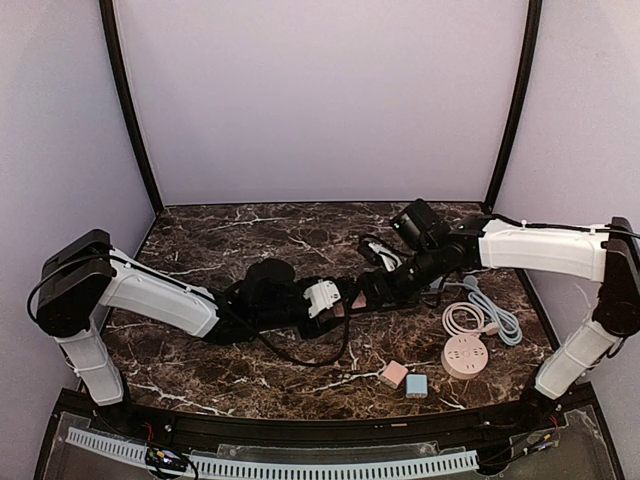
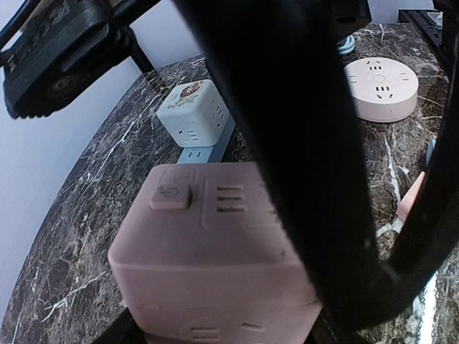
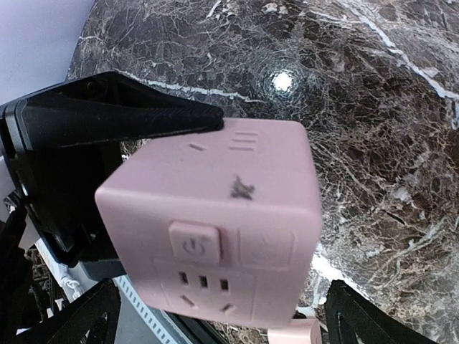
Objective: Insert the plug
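Two robot arms meet over a marble table, and the left one holds a pink socket cube.

The left gripper (image 1: 347, 301) is about half open and clamped on the pink cube (image 3: 215, 215), which is held at the middle of the table. The right gripper (image 1: 368, 288) is spread wide close by and grips nothing. The cube is matte pink plastic with rounded edges. Its sides are about equal, so it has no long axis. Its face with a raised power button and small slots points toward the right wrist camera. The table (image 1: 250, 240) is glossy dark brown marble with white veins. At 4 o'clock from the centre lie a round pink socket disc (image 1: 465, 357) and a coiled white cable (image 1: 458, 318). Nearer 5 o'clock, a small pink block (image 1: 394, 374) and a small blue block (image 1: 416, 386) sit side by side. Plain lilac walls (image 1: 320, 100) close in the table.
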Robot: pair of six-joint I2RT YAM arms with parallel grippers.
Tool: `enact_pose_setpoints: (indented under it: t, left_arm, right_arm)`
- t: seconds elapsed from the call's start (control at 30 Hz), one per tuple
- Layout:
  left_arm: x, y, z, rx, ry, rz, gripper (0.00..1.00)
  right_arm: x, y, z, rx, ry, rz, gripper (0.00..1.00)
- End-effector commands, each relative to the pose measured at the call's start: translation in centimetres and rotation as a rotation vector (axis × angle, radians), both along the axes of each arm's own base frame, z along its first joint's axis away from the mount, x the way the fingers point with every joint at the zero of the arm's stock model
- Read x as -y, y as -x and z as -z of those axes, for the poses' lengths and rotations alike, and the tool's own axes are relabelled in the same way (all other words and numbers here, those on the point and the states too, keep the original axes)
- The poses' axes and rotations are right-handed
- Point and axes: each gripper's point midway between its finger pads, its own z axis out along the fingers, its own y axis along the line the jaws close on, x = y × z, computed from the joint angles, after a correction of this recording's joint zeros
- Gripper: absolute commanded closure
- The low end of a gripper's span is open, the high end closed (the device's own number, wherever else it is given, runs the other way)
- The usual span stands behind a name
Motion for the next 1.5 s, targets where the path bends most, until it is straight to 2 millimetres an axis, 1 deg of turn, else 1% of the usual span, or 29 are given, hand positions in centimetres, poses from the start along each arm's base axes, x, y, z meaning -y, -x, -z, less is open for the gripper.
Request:
enact_pose_setpoints:
  t: [0.0, 0.2, 0.5, 0.6, 0.83, 0.93, 1.07, 1.2, 1.3, 1.33, 1.37, 1.4, 1.43, 1.47]
  left_arm:
    - [1.1, 0.0, -1.5, -0.013, 0.052, 0.026, 0.60]
    - [1.4, -0.1, -1.0, -0.024, 0.038, 0.031, 0.60]
    - [1.6, -0.2, -0.9, -0.027, 0.035, 0.029, 0.60]
    - [1.6, -0.3, -0.8, -0.030, 0.031, 0.024, 0.60]
    - [1.7, -0.4, -0.7, -0.034, 0.029, 0.021, 0.60]
    - [1.8, -0.4, -0.6, -0.037, 0.024, 0.022, 0.60]
    - [1.8, -0.6, -0.5, -0.039, 0.022, 0.015, 0.60]
    - [1.8, -0.5, -0.5, -0.046, 0.028, 0.016, 0.56]
    - [1.7, -0.4, -0.3, -0.053, 0.023, 0.013, 0.48]
    - [1.7, -0.5, -0.3, -0.054, 0.021, 0.010, 0.42]
    - [1.7, -0.4, -0.3, -0.056, 0.022, 0.010, 0.38]
    - [1.6, -0.4, -0.3, -0.059, 0.023, 0.012, 0.30]
    - [1.6, -0.3, -0.4, -0.059, 0.024, 0.013, 0.27]
    - [1.5, -0.2, -0.4, -0.059, 0.025, 0.014, 0.20]
  right_arm:
    - [-1.6, -0.9, -0.6, 0.050, -0.011, -0.011, 0.01]
    - [-2.0, -1.5, 0.2, 0.062, 0.028, -0.005, 0.02]
    - [-2.2, -2.2, -0.3, 0.081, 0.032, 0.017, 0.12]
    - [-2.3, -2.0, -0.2, 0.073, 0.033, 0.014, 0.17]
    - [-2.3, -2.1, 0.3, 0.070, 0.051, 0.023, 0.21]
    - [-2.1, -2.2, 0.5, 0.069, 0.069, 0.032, 0.30]
    - [-1.7, -2.0, 0.9, 0.065, 0.091, 0.037, 0.48]
    - [-1.6, -2.1, 0.7, 0.069, 0.103, 0.039, 0.66]
    - [-1.5, -2.2, 0.4, 0.075, 0.108, 0.040, 0.74]
    - [-1.5, -2.2, 0.3, 0.079, 0.109, 0.041, 0.77]
    - [-1.4, -2.3, 0.3, 0.081, 0.112, 0.043, 0.78]
    - [-1.4, -2.3, 0.2, 0.084, 0.113, 0.043, 0.80]
    - [-1.4, -2.3, 0.1, 0.087, 0.114, 0.044, 0.83]
    - [-1.4, -2.4, 0.1, 0.090, 0.116, 0.045, 0.85]
